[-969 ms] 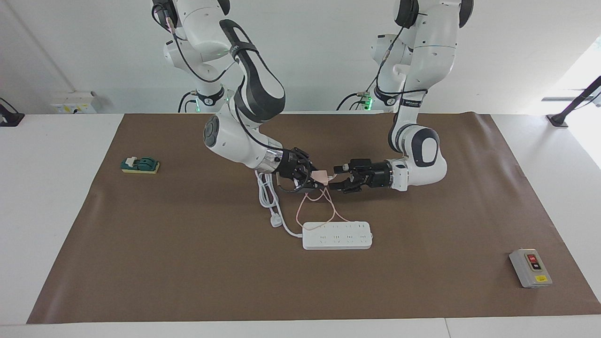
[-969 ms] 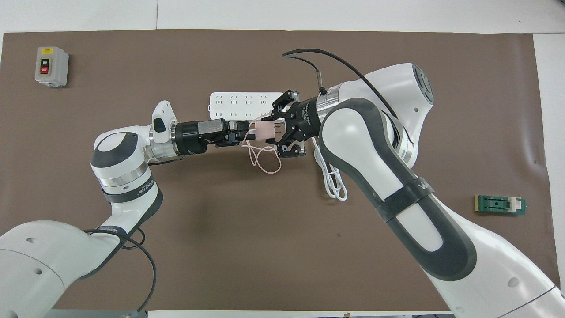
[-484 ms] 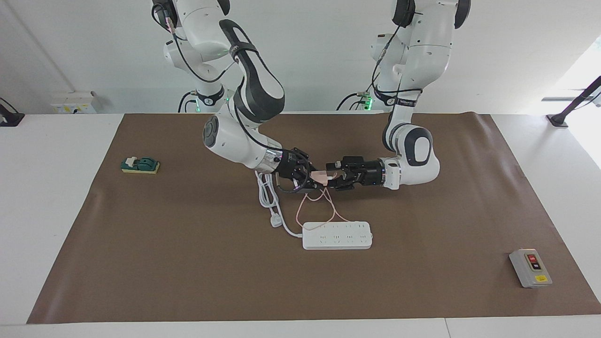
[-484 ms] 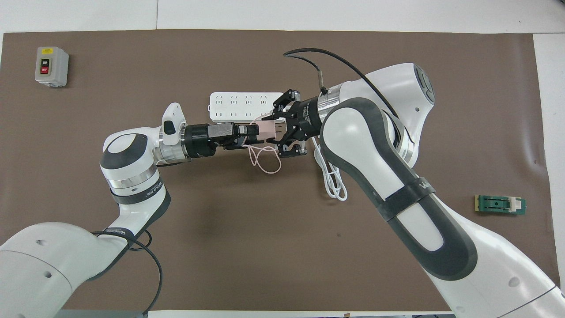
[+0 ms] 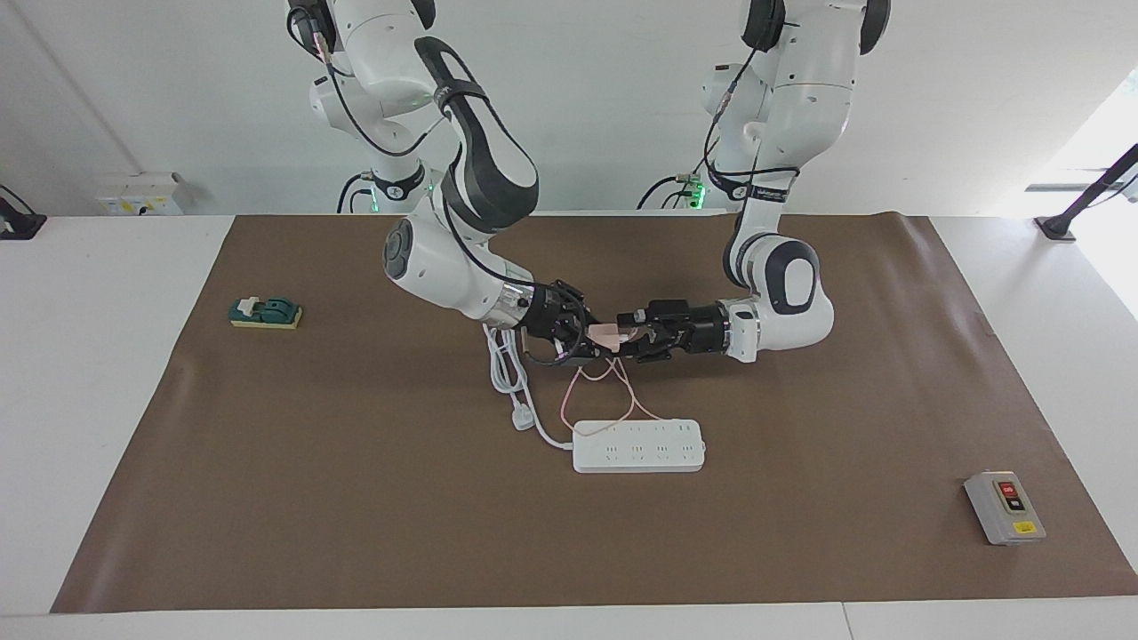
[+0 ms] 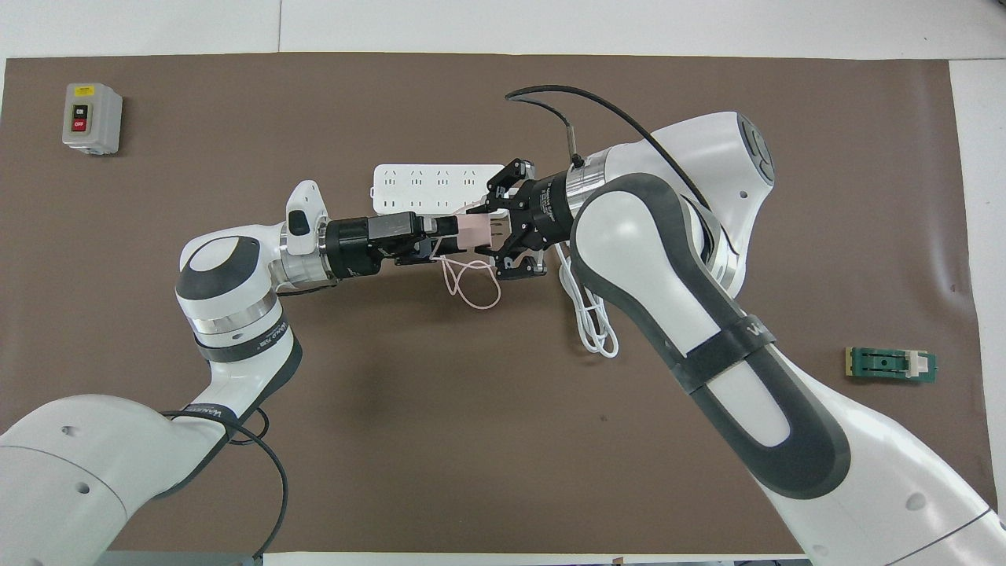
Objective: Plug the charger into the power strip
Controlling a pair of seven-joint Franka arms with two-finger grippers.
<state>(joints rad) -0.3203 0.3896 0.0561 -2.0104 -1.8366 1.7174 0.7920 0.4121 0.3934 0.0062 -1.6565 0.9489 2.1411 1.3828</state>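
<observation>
Facing view: right pincer (image 5: 594, 338) holds the charger (image 5: 608, 335) up in the air over the brown mat (image 5: 267, 444), between the robots and the power strip (image 5: 638, 445). Left pincer (image 5: 635, 336) has barely moved since a second ago, when it was already at the charger with fingers spread; now it is still right at the charger, fingers around its end, though whether they actually clamp it I cannot tell. Pink cable (image 5: 600, 391) hangs down in loops to the strip's edge. Power strip lies flat on the desk, sockets up, its white cord (image 5: 507, 369) coiled toward the right arm's end. Overhead view: both pincers meet on the charger (image 6: 473, 232), left pincer (image 6: 445, 236) and right pincer (image 6: 493, 233) each at one end, over the mat next to the power strip (image 6: 409, 189). Looks like a handover or regrasp mid-air, probably to get the prongs facing down; plugging not yet started. Grey switch box (image 6: 92, 118) and green block (image 6: 890, 365) sit untouched, well apart.
</observation>
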